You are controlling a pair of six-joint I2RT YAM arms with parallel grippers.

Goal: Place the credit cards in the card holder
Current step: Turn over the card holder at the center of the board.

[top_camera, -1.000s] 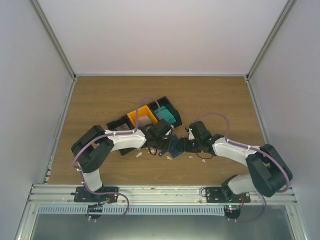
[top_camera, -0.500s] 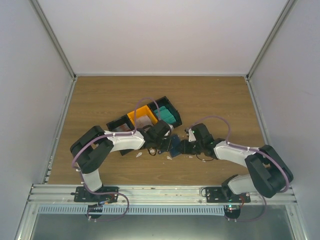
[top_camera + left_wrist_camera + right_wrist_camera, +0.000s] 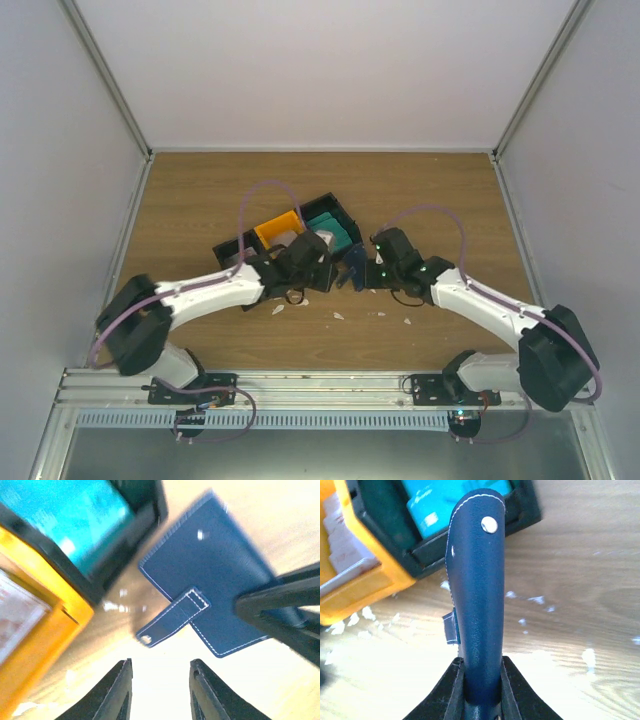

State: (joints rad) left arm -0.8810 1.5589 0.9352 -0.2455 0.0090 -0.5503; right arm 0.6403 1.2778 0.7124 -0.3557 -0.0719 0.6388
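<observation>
The navy card holder [image 3: 477, 595] hangs folded above the table, with my right gripper [image 3: 481, 680] shut on its lower edge; its snap stud faces up. In the left wrist view the card holder [image 3: 215, 590] shows its flat side, with the snap tab [image 3: 170, 622] hanging loose. My left gripper [image 3: 161, 680] is open just below that tab, with nothing between its fingers. Teal credit cards [image 3: 70, 515] stand in a black bin, and pale credit cards [image 3: 345, 535] in the orange bin. From above, both grippers meet at the card holder [image 3: 353, 266].
Three bins stand in a row behind the grippers: a black bin [image 3: 232, 252], an orange bin [image 3: 275, 230] and a black bin [image 3: 345, 215] with the teal cards. Small white scraps [image 3: 535, 600] lie scattered on the wooden table.
My right gripper has closed on the card holder. My left gripper has opened and let go of it. Both arms have moved up, away from the table.
</observation>
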